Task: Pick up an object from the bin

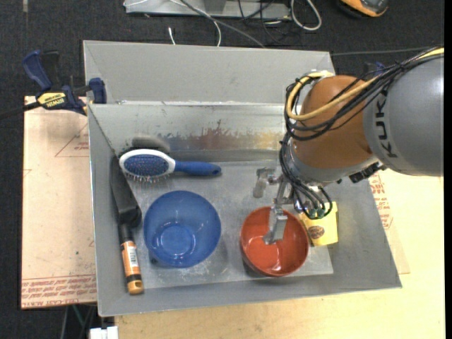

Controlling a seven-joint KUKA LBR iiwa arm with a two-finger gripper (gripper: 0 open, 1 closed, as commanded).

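Currently the gripper [272, 237] hangs low over the front right part of the grey metal bin [233, 186], and its metal end reaches down inside a round red bowl [288, 256] that stands upright on the bin floor near the front wall. The end lies within the bowl's rim, toward the bowl's back half. Whether the gripper is spread or closed cannot be told from this angle, and nothing can be seen held in it. Above it, the orange cover [332, 115] on the wrist and a loop of yellow and black cables [300, 94] hide the back right corner of the bin, and the grey arm [417, 111] comes in from the right. Just beside the red bowl, on its right, lies a small yellow packet with a brown label [323, 230], partly under the wrist's wiring. Left of the red bowl, with a strip of bare floor between them, sits a blue bowl [180, 233], also upright. Behind the blue bowl lies a hairbrush with a white-rimmed blue head and a blue handle [152, 166], its handle pointing right. Along the left wall lies a long black object [123, 202], and at its front end an orange and black stick-shaped thing [131, 263] rests near the front left corner.
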